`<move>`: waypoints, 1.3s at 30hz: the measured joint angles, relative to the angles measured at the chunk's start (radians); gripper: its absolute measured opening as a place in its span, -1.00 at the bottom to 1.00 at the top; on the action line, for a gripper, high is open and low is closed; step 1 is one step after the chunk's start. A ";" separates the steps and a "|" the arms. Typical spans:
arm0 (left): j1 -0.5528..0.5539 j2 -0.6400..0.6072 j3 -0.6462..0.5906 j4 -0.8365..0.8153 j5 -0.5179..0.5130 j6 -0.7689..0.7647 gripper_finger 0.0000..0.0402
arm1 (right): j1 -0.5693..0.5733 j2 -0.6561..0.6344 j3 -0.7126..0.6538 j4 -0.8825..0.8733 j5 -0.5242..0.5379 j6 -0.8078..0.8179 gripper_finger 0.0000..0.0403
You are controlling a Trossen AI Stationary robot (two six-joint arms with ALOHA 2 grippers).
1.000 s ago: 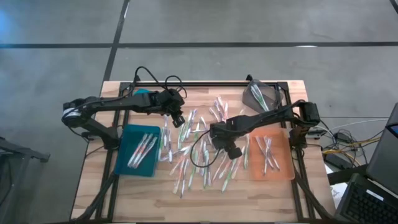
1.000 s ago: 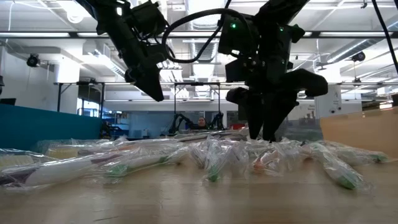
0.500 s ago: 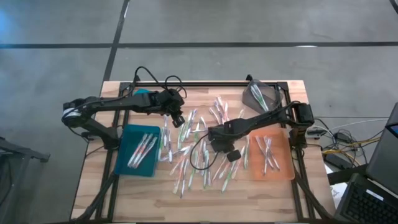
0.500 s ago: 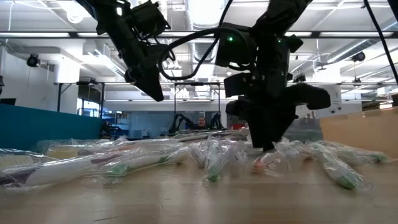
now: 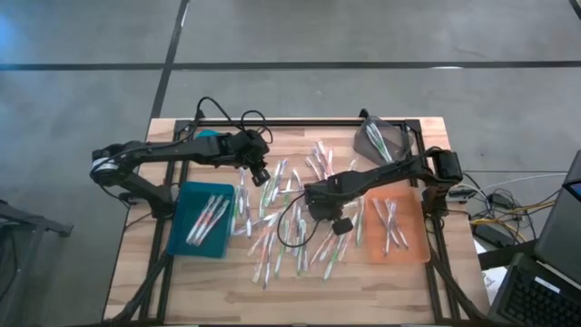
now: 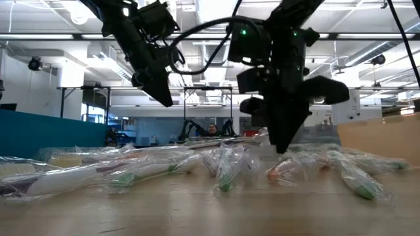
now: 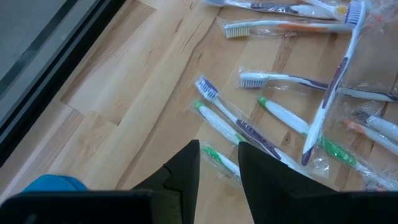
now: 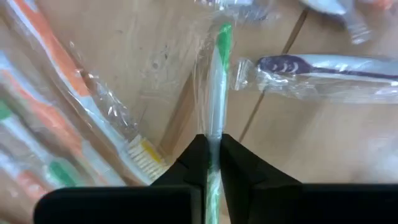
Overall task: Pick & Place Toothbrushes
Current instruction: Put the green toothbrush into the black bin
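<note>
Right end effector (image 8: 211, 152) is clenched on a green-and-white wrapped toothbrush (image 8: 215, 93) at the middle of the scattered pile on the desk (image 5: 163, 282). Grasp looks made; next comes lifting it clear toward the left end effector. Left end effector (image 7: 217, 165) hovers part-open.

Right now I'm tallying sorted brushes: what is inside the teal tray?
The teal tray holds a few wrapped toothbrushes lying side by side. They overlap, so the exact count and anything under them stays hidden.
</note>
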 joint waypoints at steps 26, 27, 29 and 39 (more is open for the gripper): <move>0.000 0.000 0.000 0.000 0.002 -0.122 -0.43 | 0.094 -0.218 0.115 -0.297 0.504 -0.454 -0.91; 0.000 0.000 0.000 0.001 0.002 -0.135 -0.43 | 0.103 -0.220 0.115 -0.294 0.532 -0.466 -0.91; 0.000 0.000 0.000 0.011 0.003 -0.165 -0.43 | 0.120 -0.221 0.115 -0.283 0.587 -0.485 -0.91; 0.000 0.056 -0.001 0.216 0.328 -0.183 -0.43 | 0.220 -0.229 0.062 -0.056 0.752 -0.647 -0.93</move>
